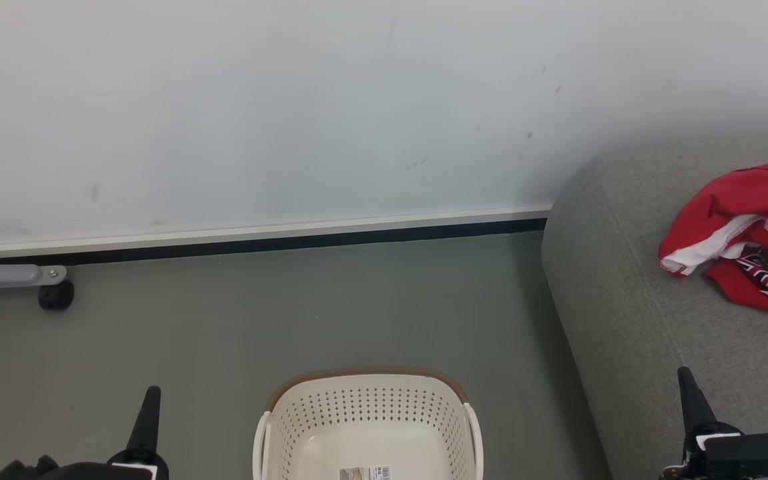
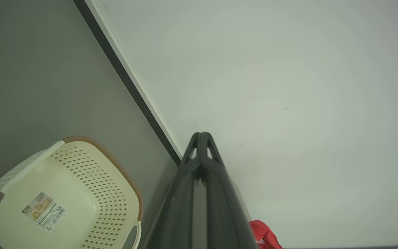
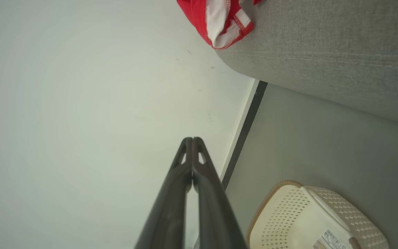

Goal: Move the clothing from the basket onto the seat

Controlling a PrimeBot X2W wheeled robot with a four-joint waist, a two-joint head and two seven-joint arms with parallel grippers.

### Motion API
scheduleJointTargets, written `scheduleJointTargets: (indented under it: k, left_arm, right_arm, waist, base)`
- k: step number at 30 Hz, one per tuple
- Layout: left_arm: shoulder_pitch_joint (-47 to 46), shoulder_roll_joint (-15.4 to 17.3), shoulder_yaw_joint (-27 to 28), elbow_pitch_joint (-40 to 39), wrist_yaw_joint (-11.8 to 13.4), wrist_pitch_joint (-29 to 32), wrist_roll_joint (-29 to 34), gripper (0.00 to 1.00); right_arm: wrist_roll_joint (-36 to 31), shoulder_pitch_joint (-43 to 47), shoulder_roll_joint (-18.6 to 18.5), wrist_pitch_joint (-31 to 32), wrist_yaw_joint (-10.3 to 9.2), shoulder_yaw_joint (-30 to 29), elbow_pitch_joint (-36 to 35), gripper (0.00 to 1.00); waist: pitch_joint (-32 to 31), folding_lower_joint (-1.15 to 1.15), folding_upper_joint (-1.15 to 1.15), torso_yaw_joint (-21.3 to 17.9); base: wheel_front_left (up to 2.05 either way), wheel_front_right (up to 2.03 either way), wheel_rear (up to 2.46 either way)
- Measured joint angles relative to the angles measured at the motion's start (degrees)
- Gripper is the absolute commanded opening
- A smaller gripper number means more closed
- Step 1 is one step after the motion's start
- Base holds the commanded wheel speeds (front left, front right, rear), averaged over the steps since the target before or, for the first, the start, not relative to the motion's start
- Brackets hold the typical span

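In the head view, you have the cream laundry basket (image 1: 367,371) on the grey floor (image 1: 291,313) near the robot, between the two arms. I judge that puts it in reach of either one. What shows of its inside is bare plastic with a paper label (image 1: 365,473) stuck to the bottom. The red sports garment (image 1: 751,220) lies crumpled on the grey sofa cushion (image 1: 624,307) at the far right, white trim and dark lettering turned up, well apart from the basket. The left gripper (image 1: 147,413) and right gripper (image 1: 689,393) sit low at either side, fingers pointing toward the wall (image 1: 291,100), a parked pose by the look of it. A caster (image 1: 56,295) stands at the far left by the skirting (image 1: 257,241).

In the left wrist view, that gripper's two fingers meet at the tips with nothing between them. The basket, to this gripper's right on the floor, holds the label and no cloth.

In the right wrist view, the fingers are likewise pressed together and carry nothing. The garment sits near the cushion's rounded far corner, and here too the basket has no clothing in it. I'd call the transfer not yet done.
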Motion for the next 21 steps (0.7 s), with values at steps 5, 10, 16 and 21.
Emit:
scheduleJointTargets:
  k: [5, 10, 16, 21]
  left_arm:
    - [-0.3, -0.5, 0.5, 0.6, -0.8, 1.1, -3.5, 0.00]
    - [-1.9, -0.8, 1.2, 1.4, -1.5, 2.0, -6.9, 0.00]
    - [-2.6, -1.3, 2.0, 2.0, -2.5, 3.2, -10.9, 0.00]
    - [-3.7, -1.8, 2.2, 2.3, -2.9, 3.7, -12.8, 0.00]
  right_arm:
    - [3.7, 0.0, 0.3, 1.0, 0.69, -1.3, 0.2, 0.00]
    - [7.3, 0.0, 0.6, 2.0, 1.27, -2.5, 0.4, 0.00]
    - [12.0, -0.3, 0.9, 3.3, 2.13, -4.0, 0.5, 0.00]
    - [13.7, -1.1, 1.0, 3.7, 2.50, -4.6, 0.6, 0.00]
  waist:
    - [0.0, 0.00, 0.00, 0.2]
    - [0.0, 0.00, 0.00, 0.4]
    - [0.0, 0.00, 0.00, 0.6]
    - [0.0, 0.00, 0.00, 0.7]
  base:
    - [0.00, 0.00, 0.00]
    - [0.00, 0.00, 0.00]
    - [0.00, 0.00, 0.00]
    - [0.00, 0.00, 0.00]
